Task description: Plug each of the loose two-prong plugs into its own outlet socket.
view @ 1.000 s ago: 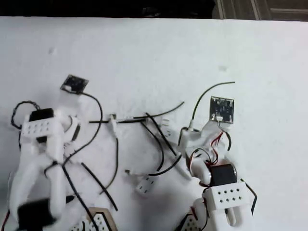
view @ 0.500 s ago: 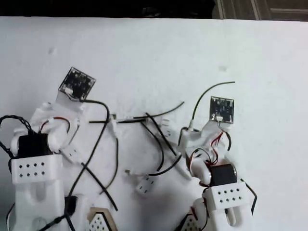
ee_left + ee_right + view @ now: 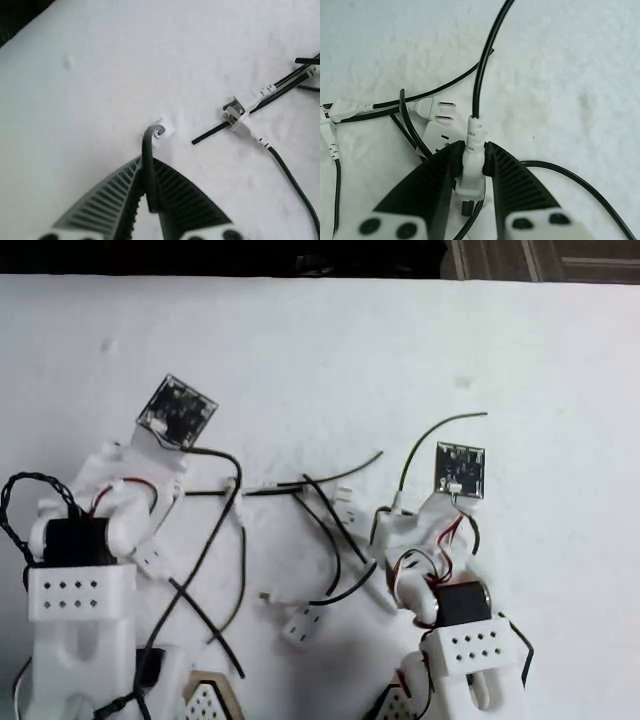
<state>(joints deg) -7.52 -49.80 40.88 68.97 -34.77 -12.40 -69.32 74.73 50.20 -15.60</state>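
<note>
My right gripper (image 3: 470, 150) is shut on a white plug body (image 3: 470, 172), and the plug's black cord (image 3: 485, 60) runs away over the table. Just beyond its fingertips lies a loose white two-prong plug (image 3: 431, 107), also seen from above (image 3: 345, 502). A white block (image 3: 437, 134) lies between that plug and the fingers. My left gripper (image 3: 150, 162) is shut on a black cord (image 3: 148, 170) that ends in a small white piece (image 3: 161, 131) on the table. A white connector (image 3: 237, 115) on a cord lies a little farther off. A white socket block (image 3: 300, 623) sits between the two arms.
Several black cords (image 3: 320, 530) cross and tangle in the middle of the white table (image 3: 320, 350). The left arm (image 3: 90, 540) and right arm (image 3: 450, 610) stand near the front edge. A small honeycomb-patterned piece (image 3: 205, 700) lies at the front.
The left arm has swung forward and to the right, toward the cords in the middle. The right arm and the plug in it have not moved.
</note>
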